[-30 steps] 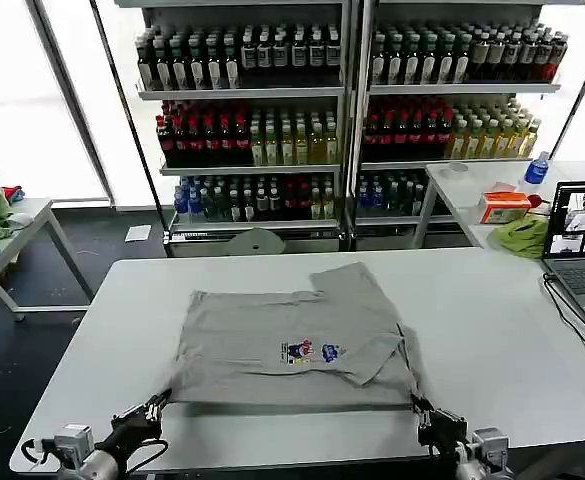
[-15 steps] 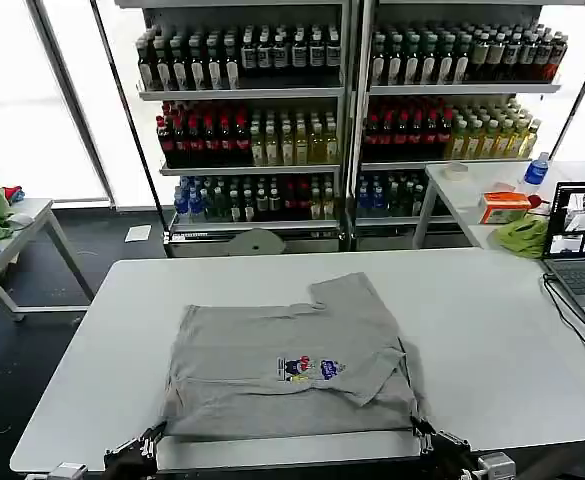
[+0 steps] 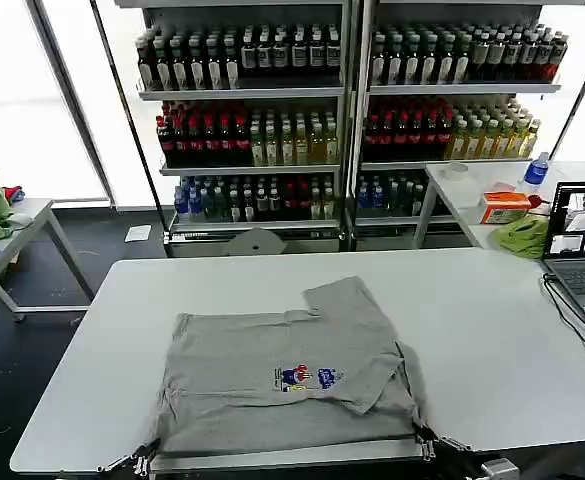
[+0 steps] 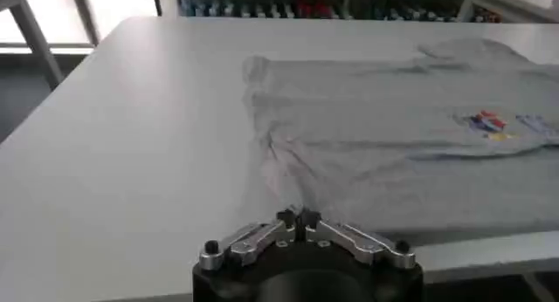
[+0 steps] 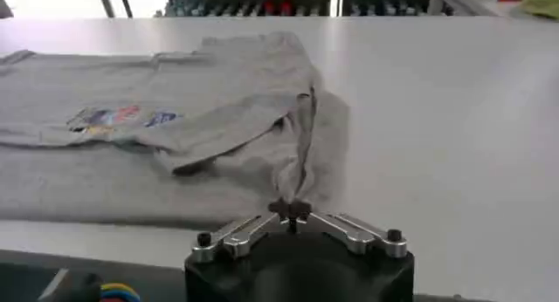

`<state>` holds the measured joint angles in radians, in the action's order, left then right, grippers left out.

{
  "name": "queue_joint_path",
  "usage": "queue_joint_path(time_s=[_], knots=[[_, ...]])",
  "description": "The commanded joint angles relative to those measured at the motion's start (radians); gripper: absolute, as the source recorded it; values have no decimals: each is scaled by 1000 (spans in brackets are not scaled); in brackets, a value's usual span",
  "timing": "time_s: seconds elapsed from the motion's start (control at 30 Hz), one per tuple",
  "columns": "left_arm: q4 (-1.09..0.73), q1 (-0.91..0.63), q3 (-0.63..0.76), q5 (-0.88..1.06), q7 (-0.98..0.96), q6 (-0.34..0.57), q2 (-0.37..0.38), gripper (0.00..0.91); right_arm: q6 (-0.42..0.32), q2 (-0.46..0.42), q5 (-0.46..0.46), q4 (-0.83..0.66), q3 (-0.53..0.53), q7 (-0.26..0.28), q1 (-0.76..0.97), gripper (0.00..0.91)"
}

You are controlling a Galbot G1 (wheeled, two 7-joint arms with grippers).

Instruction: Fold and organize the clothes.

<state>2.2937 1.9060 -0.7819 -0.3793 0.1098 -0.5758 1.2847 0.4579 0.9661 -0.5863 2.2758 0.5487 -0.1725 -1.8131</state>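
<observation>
A light grey short-sleeved shirt [image 3: 262, 350] with a small multicoloured chest print [image 3: 307, 377] lies spread on the white table [image 3: 492, 330], one sleeve folded across its right side. Its hem reaches the table's near edge. My left gripper [image 3: 142, 462] sits at the near left corner, shut on the hem fabric [image 4: 298, 218]. At the near right corner my right gripper [image 3: 427, 446] is shut on a bunched fold of the shirt [image 5: 290, 209]. In the wrist views the shirt [image 4: 393, 147] [image 5: 175, 129] stretches away from each pair of fingers.
A laptop [image 3: 582, 250] stands at the table's right edge with a cable. Behind it a second table holds a green cloth [image 3: 520, 235], an orange box [image 3: 504, 207] and a blue bottle [image 3: 537, 168]. Bottle shelves [image 3: 342, 110] line the back. A side table [image 3: 12, 235] stands left.
Both grippers have drawn back toward the table's near edge and sunk lower in view, dragging the shirt with them; its hem now lies at the edge.
</observation>
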Motion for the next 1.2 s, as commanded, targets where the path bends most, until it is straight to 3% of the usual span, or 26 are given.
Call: queue_joint_path(time_s=[0.03, 0.23, 0.4, 0.47, 0.6, 0.83, 1.2], knots=[[11, -4, -33, -6, 9, -1, -16, 907, 7, -3, -10, 11, 13, 8, 23, 907], [25, -17, -119, -63, 24, -1, -53, 907, 10, -10, -44, 27, 64, 38, 91, 907], [-33, -137, -147, -116, 24, -2, -151, 907, 70, -39, -115, -45, 64, 91, 294, 907], [-80, -203, -138, -152, 35, -2, -202, 907, 122, -46, -138, -113, 29, 126, 441, 907], [-193, -299, -82, -231, 47, -1, -289, 907, 121, -60, -132, -265, -77, 197, 628, 907], [-392, -502, 32, -315, 62, -1, -381, 907, 122, -30, -108, -594, -262, 267, 983, 907], [-611, -752, 221, -332, 80, 3, -451, 907, 122, 109, -82, -923, -398, 277, 1218, 907]])
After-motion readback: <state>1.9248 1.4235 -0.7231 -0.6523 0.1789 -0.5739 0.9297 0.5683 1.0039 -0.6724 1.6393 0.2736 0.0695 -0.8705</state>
